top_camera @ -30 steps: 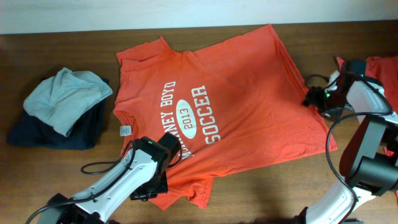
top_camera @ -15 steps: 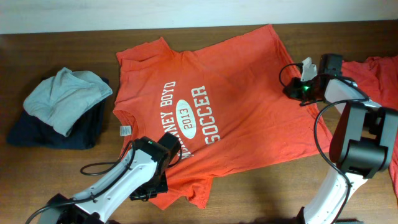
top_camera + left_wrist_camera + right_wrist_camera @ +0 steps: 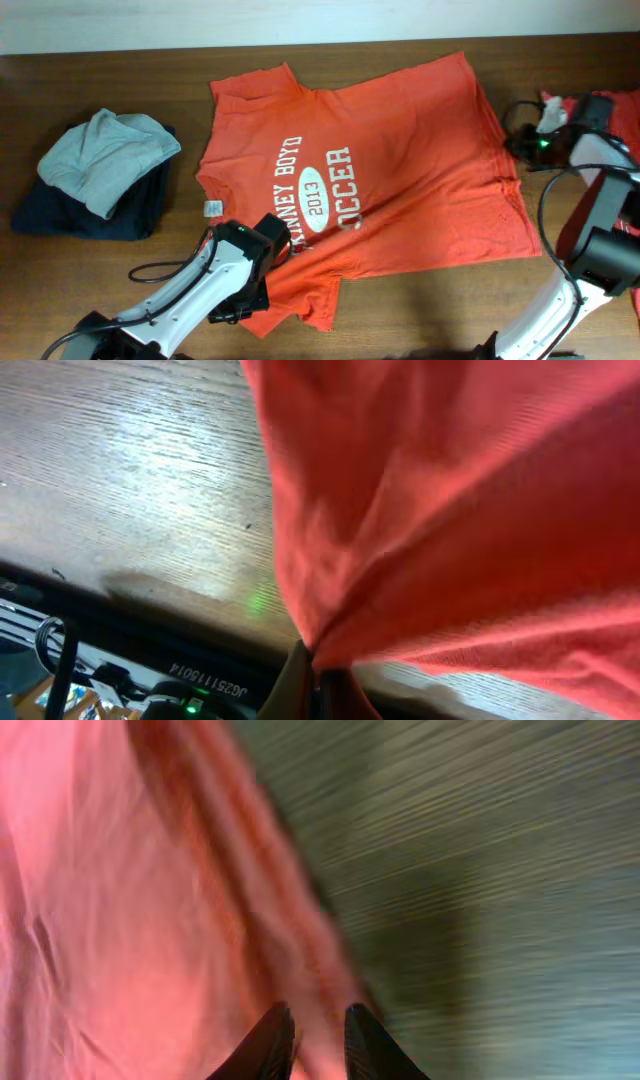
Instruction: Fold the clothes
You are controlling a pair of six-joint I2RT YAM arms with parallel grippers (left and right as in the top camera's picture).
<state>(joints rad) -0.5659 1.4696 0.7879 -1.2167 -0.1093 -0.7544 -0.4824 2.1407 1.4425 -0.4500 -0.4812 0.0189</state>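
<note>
An orange-red T-shirt (image 3: 400, 180) printed "McKinney Boyd 2013 Soccer" lies spread across the wooden table (image 3: 120, 290), print up. My left gripper (image 3: 268, 262) is at the shirt's near left corner. In the left wrist view the left gripper (image 3: 318, 678) is shut on a bunched fold of the shirt (image 3: 450, 510). My right gripper (image 3: 520, 150) sits at the shirt's right edge. The right wrist view is blurred, but the right gripper (image 3: 318, 1040) is at that edge of the shirt (image 3: 120, 900) with its jaws part open.
A pile of grey and navy clothes (image 3: 100, 170) lies at the left of the table. Another orange-red garment (image 3: 612, 105) sits at the far right edge, behind the right arm. The table's front edge runs just below the left gripper.
The right gripper came in to the shirt's right edge, closed part way and drew back right. The upper part of the shirt slid right with it. The left arm has not moved.
</note>
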